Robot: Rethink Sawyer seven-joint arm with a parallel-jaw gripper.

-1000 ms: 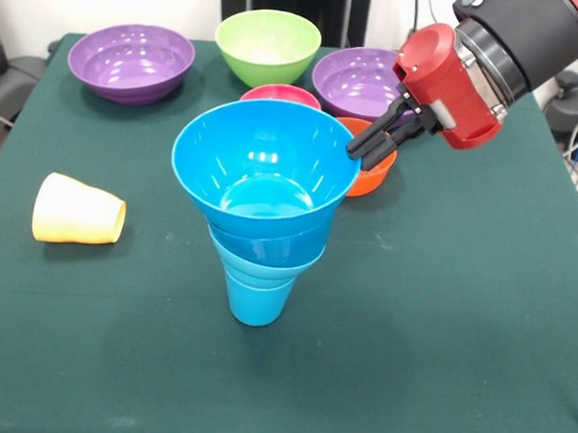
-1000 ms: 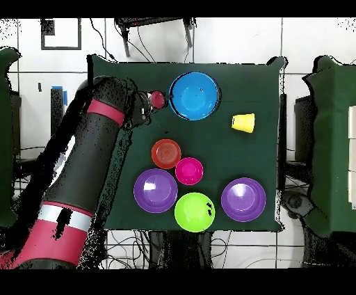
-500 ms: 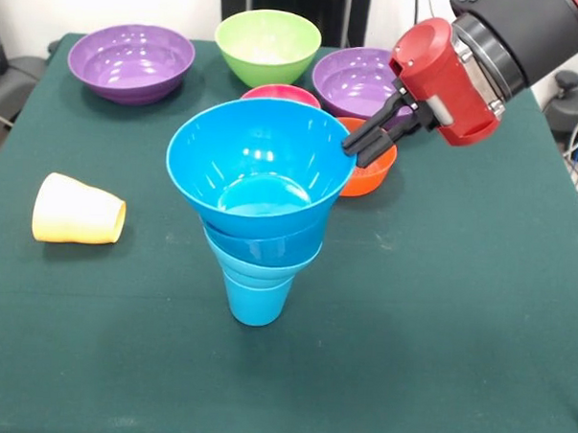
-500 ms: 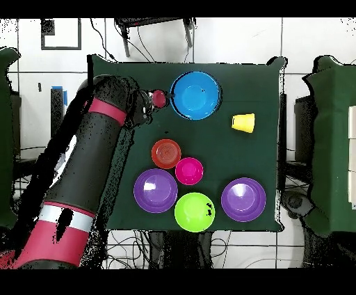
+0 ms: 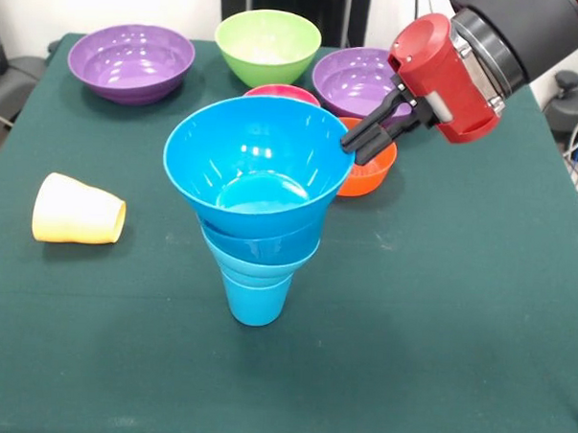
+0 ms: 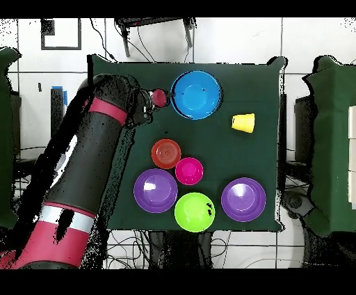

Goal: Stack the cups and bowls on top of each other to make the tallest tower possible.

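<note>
Green-clothed desk [image 5: 477,311]: the tower [image 5: 258,201] stands mid-desk, blue bowls nested in a cup. At its rim the tool [image 5: 354,145] looks clenched on the big blue bowl. Yellow cup [image 5: 76,210] lies beside the tower.

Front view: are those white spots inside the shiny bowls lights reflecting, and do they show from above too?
Front view: yes, glare spots sit inside the big glossy blue plastic bowl and the lime green bowl. Overhead view: small white glints show in the same blue bowl and green bowl.
</note>
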